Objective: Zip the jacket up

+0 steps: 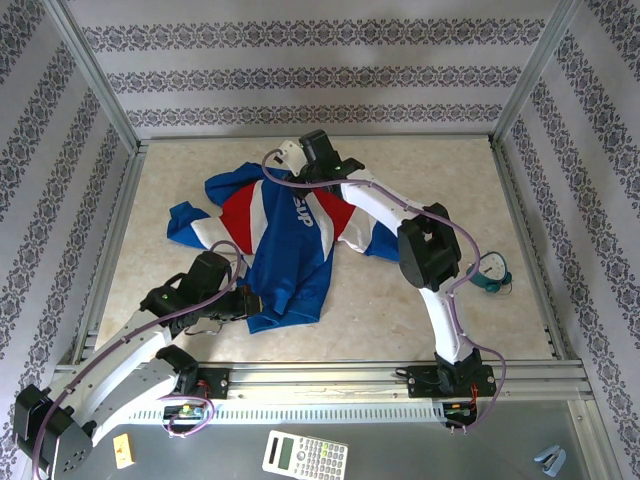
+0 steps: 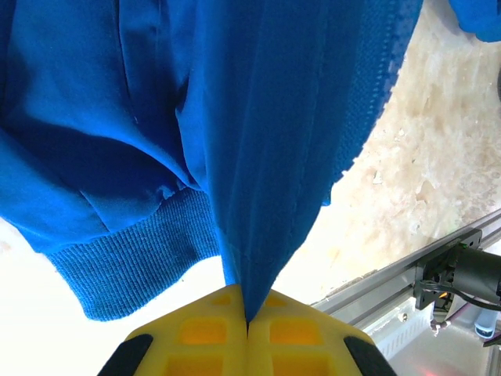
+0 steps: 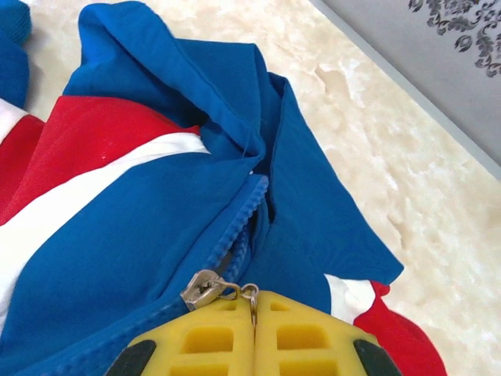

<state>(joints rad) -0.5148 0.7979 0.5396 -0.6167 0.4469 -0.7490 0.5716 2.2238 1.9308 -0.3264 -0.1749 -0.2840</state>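
Overhead, the jacket [image 1: 285, 250] lies spread on the table [image 1: 450, 180], with the left gripper [image 1: 243, 302] at its near end and the right gripper [image 1: 283, 158] at its far end. Left wrist: jaws clenched on the blue lower edge [image 2: 250, 274]; I would hold it taut. Right wrist: jaws pinch the pull ring [image 3: 250, 293] beside the slider [image 3: 202, 288], just short of the collar [image 3: 227, 117]; I would draw straight along the teeth.

White lettering [image 1: 308, 213] on the jacket [image 1: 285, 270] chest — folded, perhaps "SUP" — calculator [image 1: 305, 456] keys too small to read.
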